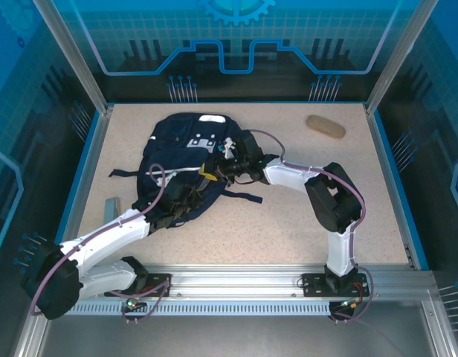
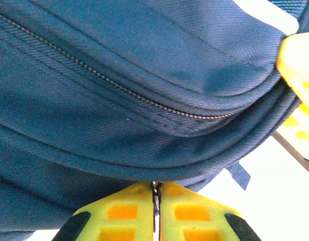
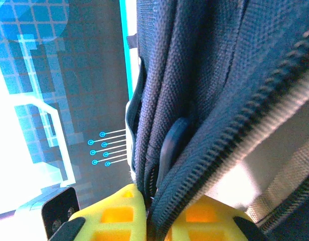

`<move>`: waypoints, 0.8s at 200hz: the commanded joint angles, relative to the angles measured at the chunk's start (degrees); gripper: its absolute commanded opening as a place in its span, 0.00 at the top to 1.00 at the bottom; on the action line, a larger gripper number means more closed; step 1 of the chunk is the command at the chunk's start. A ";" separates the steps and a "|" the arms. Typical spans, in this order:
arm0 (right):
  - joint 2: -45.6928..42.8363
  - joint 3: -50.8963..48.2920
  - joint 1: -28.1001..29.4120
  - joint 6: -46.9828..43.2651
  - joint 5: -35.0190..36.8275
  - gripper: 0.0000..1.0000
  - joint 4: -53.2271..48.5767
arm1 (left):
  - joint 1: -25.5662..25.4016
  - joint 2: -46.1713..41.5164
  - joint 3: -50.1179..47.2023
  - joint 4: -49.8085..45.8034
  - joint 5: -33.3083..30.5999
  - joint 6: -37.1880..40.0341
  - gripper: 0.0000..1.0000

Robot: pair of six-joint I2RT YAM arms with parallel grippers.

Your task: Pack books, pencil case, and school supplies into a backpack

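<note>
The navy backpack lies flat at the table's middle left, its white patches toward the far end. My left gripper is at its near edge; in the left wrist view its yellow fingers are shut on a thin metal zipper pull below the backpack's closed zipper. My right gripper is shut on the backpack's zippered fabric edge at its right side. The tan pencil case lies alone at the far right. The books are out of view.
A small grey object lies on the table left of the backpack. Dark straps trail from the backpack, one toward the middle and one toward the left. Blue rails and patterned walls border the table. The right gripper's yellow finger shows at the left wrist view's right edge.
</note>
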 commanded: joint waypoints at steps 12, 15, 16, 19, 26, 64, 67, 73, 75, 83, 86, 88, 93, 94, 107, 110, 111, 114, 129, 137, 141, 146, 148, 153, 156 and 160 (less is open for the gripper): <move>-1.68 1.83 0.52 -1.56 0.74 0.87 0.10 | 0.22 -1.07 0.16 -3.49 -3.44 2.07 0.90; -1.68 1.78 0.51 -1.56 0.67 0.87 0.03 | 0.18 -1.10 0.12 -3.55 -3.45 2.21 0.90; -1.68 1.85 0.53 -1.51 0.66 0.87 0.02 | 0.20 -1.08 0.14 -3.60 -3.46 2.23 0.90; -1.68 1.90 0.51 -1.55 0.74 0.87 -0.10 | 0.13 -1.14 0.20 -3.73 -3.52 2.41 0.89; -1.76 1.92 0.47 -1.56 0.85 0.88 -0.23 | 0.17 -1.25 0.25 -4.05 -3.70 2.54 0.87; -1.68 2.13 0.47 -1.47 0.72 0.88 -0.40 | 0.28 0.32 1.39 -2.41 -1.94 6.51 0.76; -1.64 2.18 0.54 -1.47 0.66 0.88 -0.40 | 0.28 0.59 1.70 -2.36 -1.74 6.74 0.76; -1.59 2.21 0.54 -1.47 0.58 0.88 -0.43 | 0.31 1.15 2.20 -2.40 -1.57 7.35 0.76; -1.55 2.26 0.60 -1.40 0.53 0.88 -0.49 | 0.31 1.32 2.36 -2.43 -1.55 7.49 0.76; -1.57 2.19 0.55 -1.38 0.46 0.88 -0.42 | 0.27 2.03 2.91 -2.56 -1.59 7.98 0.77; -1.57 2.26 0.53 -1.38 0.46 0.89 -0.41 | 0.29 2.31 3.11 -2.56 -1.56 8.16 0.77; -1.54 2.22 0.54 -1.34 0.43 0.89 -0.42 | 0.30 2.42 3.18 -2.53 -1.61 8.21 0.77; -1.57 2.24 0.55 -1.27 0.40 0.89 -0.38 | 0.31 2.82 3.43 -2.53 -1.65 8.35 0.78; -1.58 2.26 0.55 -1.28 0.44 0.89 -0.40 | 0.31 2.86 3.42 -2.51 -1.64 8.42 0.78; -1.63 2.13 0.53 -1.34 0.38 0.89 -0.50 | 0.28 3.77 3.83 -1.91 -1.38 9.09 0.82; -1.63 2.14 0.51 -1.30 0.36 0.89 -0.51 | 0.28 3.85 3.86 -1.81 -1.35 9.19 0.82; -1.64 2.15 0.50 -1.29 0.39 0.89 -0.51 | 0.29 3.90 3.90 -1.80 -1.36 9.15 0.83; -1.63 2.17 0.45 -1.29 0.34 0.89 -0.56 | 0.31 3.99 3.93 -1.77 -1.36 9.26 0.84; -1.85 1.98 0.43 -1.63 0.55 0.89 -0.88 | 0.30 4.39 4.41 -2.32 -1.76 9.54 0.89; -1.98 1.91 0.31 -1.86 0.89 0.90 -1.33 | 0.32 4.31 4.65 -3.03 -2.40 9.64 0.94; -2.10 1.84 0.18 -2.05 1.12 0.90 -1.65 | 0.31 4.31 4.72 -3.43 -2.81 9.63 0.96; -2.24 1.68 0.00 -2.36 1.45 0.90 -2.01 | 0.35 4.25 4.89 -4.14 -3.35 9.64 0.98; -2.30 1.60 -0.09 -2.53 1.56 0.90 -2.12 | 0.36 4.22 4.90 -4.44 -3.56 9.64 0.99; -2.53 1.39 -0.26 -2.88 1.97 0.90 -2.66 | 0.39 4.07 5.02 -5.23 -4.21 9.88 1.00; -2.72 1.32 -0.43 -3.18 2.32 0.91 -3.03 | 0.32 3.95 5.05 -5.73 -4.67 9.96 1.00; -2.97 1.09 -0.69 -3.49 2.87 0.91 -3.82 | 0.36 3.79 5.03 -6.42 -5.19 10.11 1.00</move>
